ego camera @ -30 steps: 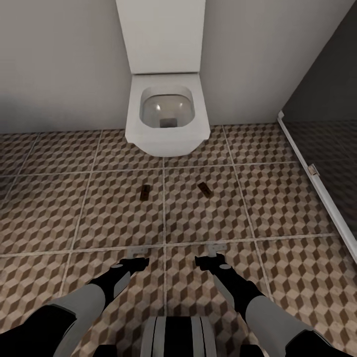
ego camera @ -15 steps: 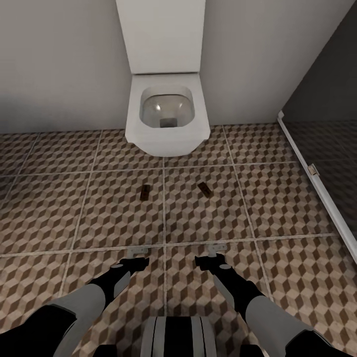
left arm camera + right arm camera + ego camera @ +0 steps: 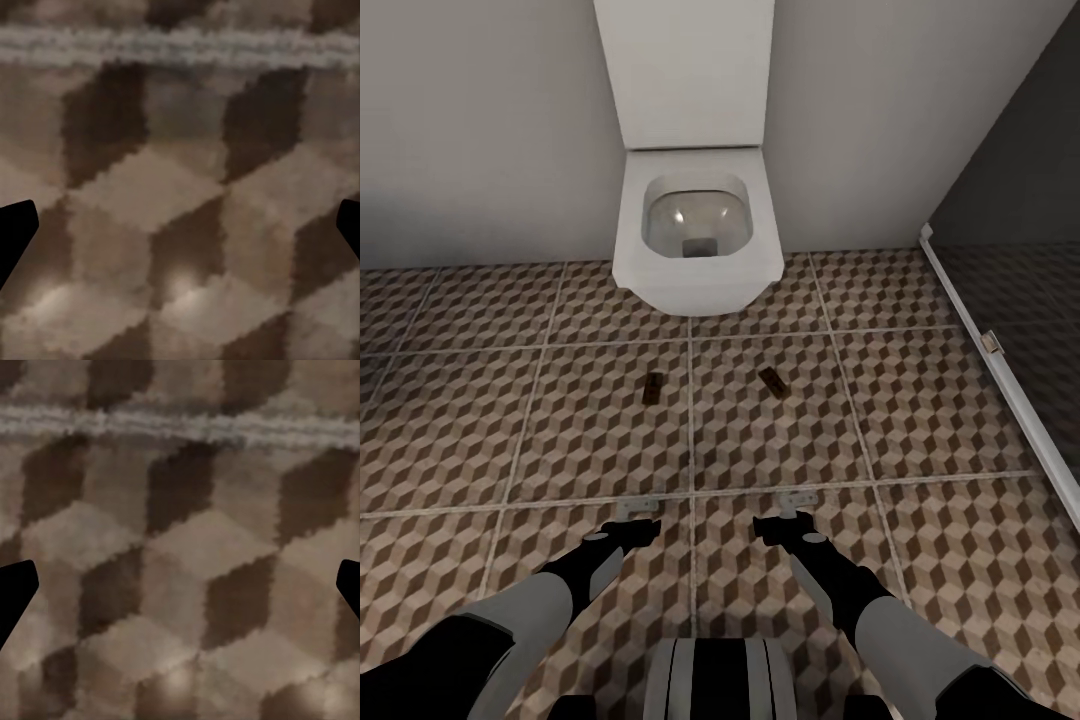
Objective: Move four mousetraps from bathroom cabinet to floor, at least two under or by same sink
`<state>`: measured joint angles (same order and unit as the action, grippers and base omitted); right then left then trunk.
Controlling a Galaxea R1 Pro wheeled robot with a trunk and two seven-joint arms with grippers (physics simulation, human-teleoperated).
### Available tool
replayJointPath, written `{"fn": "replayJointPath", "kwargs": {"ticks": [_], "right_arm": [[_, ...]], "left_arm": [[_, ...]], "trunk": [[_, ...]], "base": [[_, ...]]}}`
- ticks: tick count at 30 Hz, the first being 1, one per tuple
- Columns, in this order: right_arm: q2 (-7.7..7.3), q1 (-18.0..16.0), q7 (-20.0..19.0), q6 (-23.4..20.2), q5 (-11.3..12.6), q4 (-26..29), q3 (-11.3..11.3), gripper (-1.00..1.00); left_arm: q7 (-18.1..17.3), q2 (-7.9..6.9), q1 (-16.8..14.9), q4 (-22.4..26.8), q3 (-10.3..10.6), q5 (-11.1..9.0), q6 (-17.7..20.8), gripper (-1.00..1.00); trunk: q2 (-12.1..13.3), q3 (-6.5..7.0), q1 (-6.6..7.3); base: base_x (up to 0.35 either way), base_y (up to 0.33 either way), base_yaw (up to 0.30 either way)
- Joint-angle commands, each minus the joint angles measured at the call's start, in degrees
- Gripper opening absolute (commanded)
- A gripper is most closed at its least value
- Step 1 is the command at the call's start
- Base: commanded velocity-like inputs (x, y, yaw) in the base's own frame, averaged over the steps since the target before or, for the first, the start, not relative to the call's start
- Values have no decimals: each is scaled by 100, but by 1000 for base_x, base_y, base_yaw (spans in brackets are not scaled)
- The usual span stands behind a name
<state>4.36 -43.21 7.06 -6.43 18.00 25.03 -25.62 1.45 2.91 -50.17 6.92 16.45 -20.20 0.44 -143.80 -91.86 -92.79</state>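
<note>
Two mousetraps (image 3: 653, 388) (image 3: 771, 380) lie on the bathroom floor (image 3: 920, 400) out from the wall, w/ a toilet (image 3: 695, 230) beyond. Prob. light, stiff, flat; pinch the board's long edges. Left claw (image 3: 637, 510) & right claw (image 3: 797, 499) both spread apart, empty.

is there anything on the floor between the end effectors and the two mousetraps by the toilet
Nothing visible. Only bare bathroom floor lies between the left end effector and the left mousetrap, and between the right end effector and the right mousetrap. The toilet stands beyond both mousetraps.
</note>
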Motion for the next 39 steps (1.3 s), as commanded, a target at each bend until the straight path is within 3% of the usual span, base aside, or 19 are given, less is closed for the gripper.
{"fn": "replayJointPath", "kwargs": {"ticks": [1,20,39], "right_arm": [[-5,-3,50,-27,46,11,-48,100],[-5,-3,50,-26,45,11,-48,100],[-5,-3,50,-29,46,11,-48,100]], "left_arm": [[17,-1,-2,3,45,-53,7,100],[13,-1,-2,3,51,-54,-3,100],[15,-1,-2,3,42,-54,26,100]], "trunk": [[-1,-3,1],[-1,-3,1],[24,418,50]], "base": [[0,0,0],[0,0,0],[0,0,0]]}}
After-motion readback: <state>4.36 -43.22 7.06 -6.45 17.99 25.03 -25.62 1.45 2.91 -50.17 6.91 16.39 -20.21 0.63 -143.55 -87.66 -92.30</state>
